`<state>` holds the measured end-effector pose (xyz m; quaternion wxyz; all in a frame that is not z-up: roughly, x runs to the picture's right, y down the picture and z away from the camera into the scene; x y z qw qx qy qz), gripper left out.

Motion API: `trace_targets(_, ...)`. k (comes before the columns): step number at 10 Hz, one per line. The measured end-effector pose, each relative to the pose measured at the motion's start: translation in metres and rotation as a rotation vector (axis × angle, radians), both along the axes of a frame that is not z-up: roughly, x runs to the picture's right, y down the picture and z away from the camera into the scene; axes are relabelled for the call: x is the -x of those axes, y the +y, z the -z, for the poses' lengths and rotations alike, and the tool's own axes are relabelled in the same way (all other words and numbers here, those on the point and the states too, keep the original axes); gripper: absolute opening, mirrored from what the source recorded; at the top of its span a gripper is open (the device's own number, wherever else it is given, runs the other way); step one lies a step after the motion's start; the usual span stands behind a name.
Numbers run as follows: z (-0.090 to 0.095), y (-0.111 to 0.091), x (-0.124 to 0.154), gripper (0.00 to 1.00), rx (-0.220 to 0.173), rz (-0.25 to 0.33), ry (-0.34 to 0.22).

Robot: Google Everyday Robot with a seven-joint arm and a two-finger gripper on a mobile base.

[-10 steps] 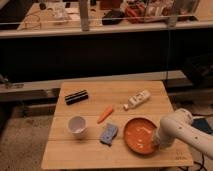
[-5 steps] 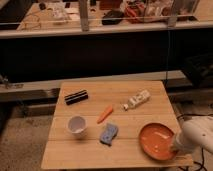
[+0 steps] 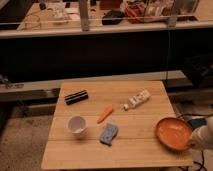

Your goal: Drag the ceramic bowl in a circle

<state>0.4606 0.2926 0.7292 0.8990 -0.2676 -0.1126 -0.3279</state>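
Observation:
The ceramic bowl is a wide, shallow orange-red dish. It sits at the right front edge of the wooden table and partly overhangs it. My white arm comes in from the lower right, and the gripper is at the bowl's right front rim, touching it.
On the table stand a white cup, a blue sponge, an orange carrot, a black box and a white bottle lying on its side. A dark bench and a cluttered counter lie behind.
The bowl has been dragged to the right, from beside the sponge to the table's right edge. My arm has drawn back to the right with it.

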Motion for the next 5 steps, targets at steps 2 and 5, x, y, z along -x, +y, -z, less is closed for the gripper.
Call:
trace_targets(2,-0.016,-0.010,0.010,0.00,-0.013,0.002,-0.035)
trace_targets(5,-0.036,-0.026,0.061,0.00,-0.028,0.034,-0.106)
